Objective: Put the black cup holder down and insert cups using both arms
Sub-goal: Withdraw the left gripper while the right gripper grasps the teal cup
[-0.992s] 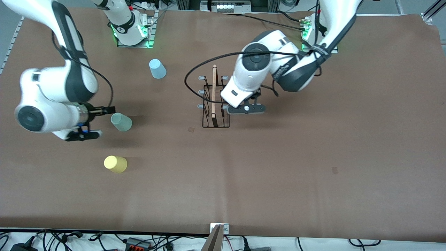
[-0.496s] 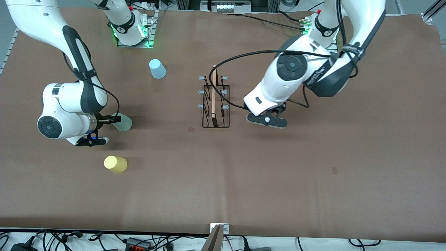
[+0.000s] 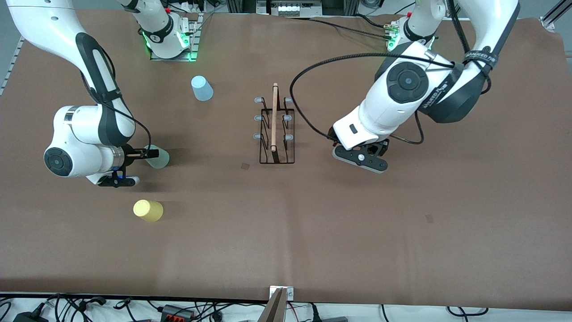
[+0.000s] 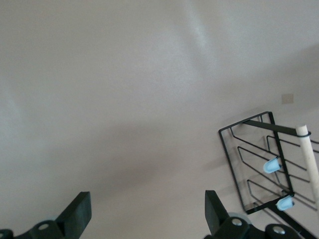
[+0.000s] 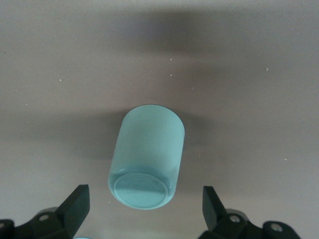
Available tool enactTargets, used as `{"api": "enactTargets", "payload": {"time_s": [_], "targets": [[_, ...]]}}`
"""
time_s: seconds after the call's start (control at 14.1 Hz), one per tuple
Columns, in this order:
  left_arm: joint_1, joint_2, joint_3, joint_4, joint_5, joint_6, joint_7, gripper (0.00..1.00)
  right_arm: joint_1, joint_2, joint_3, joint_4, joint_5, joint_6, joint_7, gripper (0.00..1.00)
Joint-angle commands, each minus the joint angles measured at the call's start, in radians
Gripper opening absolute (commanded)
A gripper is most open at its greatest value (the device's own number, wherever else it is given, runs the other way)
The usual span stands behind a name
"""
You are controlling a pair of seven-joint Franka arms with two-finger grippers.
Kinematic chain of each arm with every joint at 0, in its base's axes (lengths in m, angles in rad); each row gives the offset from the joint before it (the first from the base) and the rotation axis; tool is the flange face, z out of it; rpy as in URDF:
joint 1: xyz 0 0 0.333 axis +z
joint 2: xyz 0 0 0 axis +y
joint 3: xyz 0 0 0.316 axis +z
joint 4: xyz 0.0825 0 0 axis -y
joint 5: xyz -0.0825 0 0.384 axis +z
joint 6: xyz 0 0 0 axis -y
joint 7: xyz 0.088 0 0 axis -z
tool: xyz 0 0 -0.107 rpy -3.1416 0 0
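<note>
The black cup holder (image 3: 276, 130) stands upright mid-table, with its wooden rod handle (image 3: 273, 117) on top; part of it also shows in the left wrist view (image 4: 259, 167). My left gripper (image 3: 360, 159) (image 4: 147, 214) is open and empty over bare table, beside the holder toward the left arm's end. The mint green cup (image 3: 158, 157) (image 5: 147, 159) stands base up. My right gripper (image 3: 135, 167) (image 5: 144, 206) is open, and its fingertips (image 5: 77, 204) flank the cup's base without touching it. The yellow cup (image 3: 148, 210) is nearer the front camera and the light blue cup (image 3: 202, 88) farther from it.
Brown table mat (image 3: 313, 232) covers the whole work area. The arm bases (image 3: 170, 40) stand along the edge farthest from the front camera. Cables and plugs (image 3: 178, 311) lie along the nearest edge.
My left gripper has opened, left the cup holder and moved away toward the left arm's end. My right gripper has closed in on the mint green cup. The holder has stayed put.
</note>
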Motion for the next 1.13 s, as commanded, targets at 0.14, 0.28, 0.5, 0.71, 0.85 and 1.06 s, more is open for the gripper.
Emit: {"api": "enactTargets", "payload": {"time_s": [0.14,0.28,0.5,0.71,0.85,1.06], "targets": [[0.027,-0.121,0.117,-0.038,-0.098,-0.021,0.146,1.00,0.032,-0.118,-0.002,-0.162,-0.004,0.130,0.005,1.00],[0.027,-0.185,0.208,-0.061,-0.158,-0.055,0.295,1.00,0.030,-0.123,-0.002,-0.174,-0.025,0.148,0.005,1.00],[-0.002,-0.285,0.355,-0.061,-0.161,-0.177,0.371,1.00,0.030,-0.137,-0.002,-0.233,-0.053,0.235,0.014,1.00],[-0.005,-0.314,0.496,-0.042,-0.220,-0.233,0.371,1.00,0.030,-0.131,0.000,-0.231,-0.073,0.251,0.027,1.00],[-0.005,-0.354,0.575,-0.041,-0.232,-0.293,0.378,1.00,0.025,-0.118,0.000,-0.233,-0.073,0.278,0.030,1.00],[-0.006,-0.388,0.655,-0.053,-0.230,-0.322,0.375,1.00,0.025,-0.106,0.001,-0.227,-0.071,0.280,0.056,1.00]]}}
